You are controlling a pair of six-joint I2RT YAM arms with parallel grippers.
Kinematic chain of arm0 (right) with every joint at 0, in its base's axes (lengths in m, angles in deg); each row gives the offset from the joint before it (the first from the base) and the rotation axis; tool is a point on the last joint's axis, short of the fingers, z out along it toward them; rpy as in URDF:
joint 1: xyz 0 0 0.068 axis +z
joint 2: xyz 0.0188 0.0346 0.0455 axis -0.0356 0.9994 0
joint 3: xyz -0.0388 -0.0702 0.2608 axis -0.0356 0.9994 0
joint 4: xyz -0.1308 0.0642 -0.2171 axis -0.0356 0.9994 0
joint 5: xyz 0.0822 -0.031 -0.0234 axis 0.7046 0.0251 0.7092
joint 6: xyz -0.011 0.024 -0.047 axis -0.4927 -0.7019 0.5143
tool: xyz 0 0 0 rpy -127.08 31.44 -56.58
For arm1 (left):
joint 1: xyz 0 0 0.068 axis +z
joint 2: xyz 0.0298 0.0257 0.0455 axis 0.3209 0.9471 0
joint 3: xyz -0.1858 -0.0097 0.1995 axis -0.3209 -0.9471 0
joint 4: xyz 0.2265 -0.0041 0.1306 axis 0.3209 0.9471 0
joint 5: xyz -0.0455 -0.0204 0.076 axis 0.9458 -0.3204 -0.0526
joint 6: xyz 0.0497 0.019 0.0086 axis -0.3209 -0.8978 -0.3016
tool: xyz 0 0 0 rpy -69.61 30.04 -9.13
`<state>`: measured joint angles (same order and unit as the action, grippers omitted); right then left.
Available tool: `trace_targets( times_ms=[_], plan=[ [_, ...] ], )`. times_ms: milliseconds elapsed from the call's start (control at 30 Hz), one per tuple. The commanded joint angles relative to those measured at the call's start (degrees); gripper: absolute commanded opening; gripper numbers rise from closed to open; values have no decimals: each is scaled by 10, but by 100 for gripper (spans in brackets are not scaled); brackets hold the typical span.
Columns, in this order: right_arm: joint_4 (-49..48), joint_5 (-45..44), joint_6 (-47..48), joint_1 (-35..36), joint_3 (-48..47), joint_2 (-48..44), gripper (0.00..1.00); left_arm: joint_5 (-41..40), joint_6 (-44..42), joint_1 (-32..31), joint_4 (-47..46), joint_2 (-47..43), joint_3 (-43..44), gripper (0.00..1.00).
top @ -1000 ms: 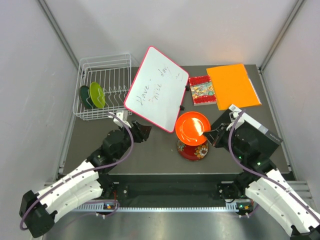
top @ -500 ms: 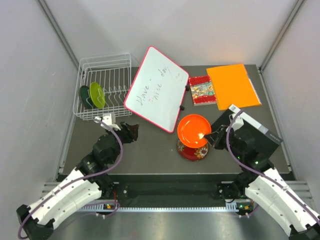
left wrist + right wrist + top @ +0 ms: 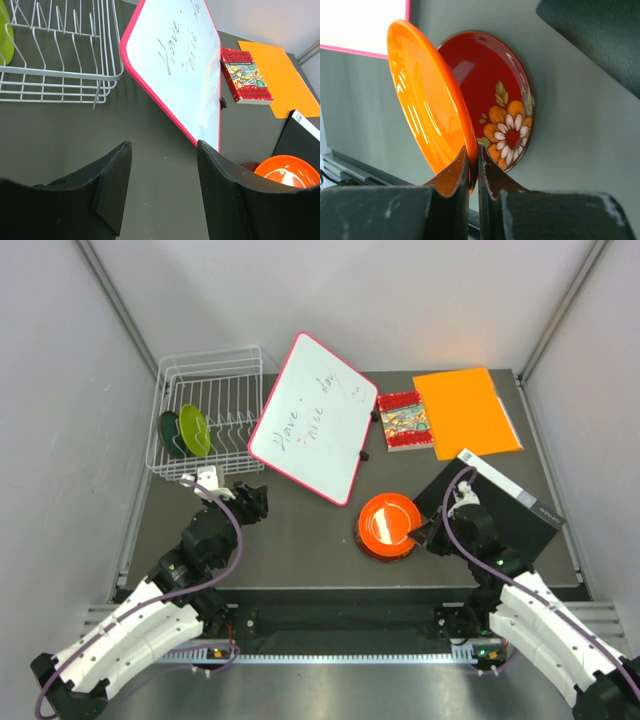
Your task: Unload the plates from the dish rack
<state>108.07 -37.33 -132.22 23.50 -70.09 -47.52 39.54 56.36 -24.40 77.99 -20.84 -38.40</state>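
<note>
**Orange plate being held over the red one**

The orange plate [image 3: 427,100], round, shallow and glossy, is being pinched at its rim by the right gripper [image 3: 474,155], whose dark jaws are being pressed together on it. The plate is being held tilted, with its gripped edge raised above the red plate [image 3: 502,95]. Whether the two are touching cannot be told. The red plate is lying flat on the table [image 3: 300,530]; it is shiny and is decorated with a painted flower and leaves. In the top view it is being covered almost fully by the orange one.

The jaws of the left gripper [image 3: 162,147] are being kept spread, and nothing is being held between them. This gripper is being held above the table, near the front corner of the rack [image 3: 212,356].

The rack is made of thin white wire with upright dividers. The green plate [image 3: 195,429] and the teal plate [image 3: 170,435] are standing in it on edge, side by side, well apart from both grippers.

The table is dark and matte. A pink-framed whiteboard [image 3: 310,420] with handwriting, a small red book [image 3: 402,420], an orange folder [image 3: 465,410] and a flat black slab [image 3: 505,505] are lying on it. The scene is being enclosed by pale plain walls [image 3: 330,300].
</note>
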Motion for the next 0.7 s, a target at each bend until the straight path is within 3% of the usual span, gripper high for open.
trace_targets(
  times_ms=[0,400,600,667],
  plan=[
    [-35,30,-29,-22,20,-9,0,-10,-9,0,1,1,12,60],
    [-155,113,-31,-70,71,72,0,-27,-14,0,3,3,11,60],
    [-162,122,-8,-70,64,106,19,-32,-15,0,0,2,6,64],
    [-149,111,2,-70,56,105,29,-37,-17,0,-1,4,5,65]
  ],
)
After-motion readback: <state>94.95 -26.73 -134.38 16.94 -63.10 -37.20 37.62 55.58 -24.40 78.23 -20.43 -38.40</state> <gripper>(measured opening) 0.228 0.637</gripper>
